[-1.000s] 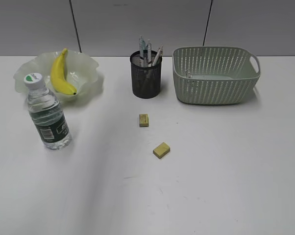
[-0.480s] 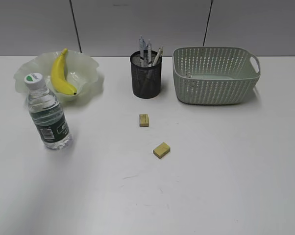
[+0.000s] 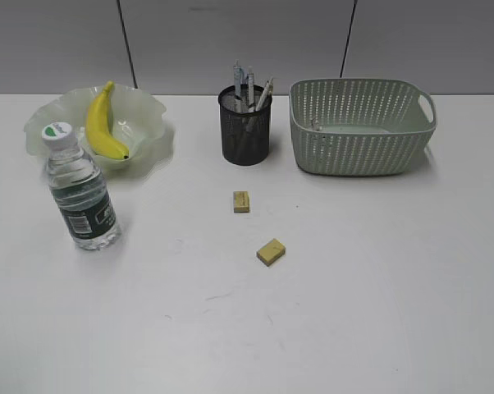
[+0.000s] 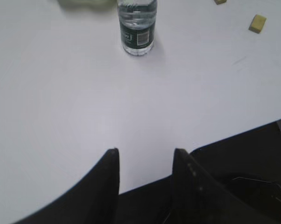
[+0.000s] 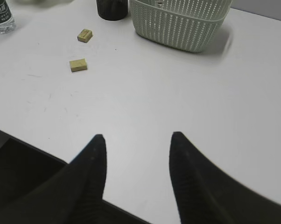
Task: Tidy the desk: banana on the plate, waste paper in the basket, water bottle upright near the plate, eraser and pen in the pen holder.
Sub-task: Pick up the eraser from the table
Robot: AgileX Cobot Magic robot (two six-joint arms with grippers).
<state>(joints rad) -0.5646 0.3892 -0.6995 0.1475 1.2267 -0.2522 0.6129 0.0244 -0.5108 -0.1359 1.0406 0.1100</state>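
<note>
The banana [image 3: 103, 125] lies in the ruffled pale-green plate [image 3: 151, 107] at the back left. The water bottle [image 3: 81, 195] stands upright just in front of the plate. Several pens [image 3: 250, 88] stick out of the black mesh pen holder [image 3: 245, 131]. Two yellow erasers [image 3: 241, 201] [image 3: 271, 251] lie on the desk [image 3: 378, 271] in front of the holder. The basket [image 3: 362, 131] stands at the back right; the waste paper is hidden. My left gripper [image 4: 146, 151] and right gripper [image 5: 138, 136] are open and empty over the desk's near edge, outside the exterior view.
The left wrist view has the bottle [image 4: 137, 28] straight ahead and an eraser [image 4: 258, 23] at far right. The right wrist view has both erasers [image 5: 85, 35] [image 5: 78, 65] ahead left and the basket [image 5: 178, 23] ahead. A grey wall runs behind the desk.
A faint shadow on the desk's left front has faded away. None of the objects has moved.
</note>
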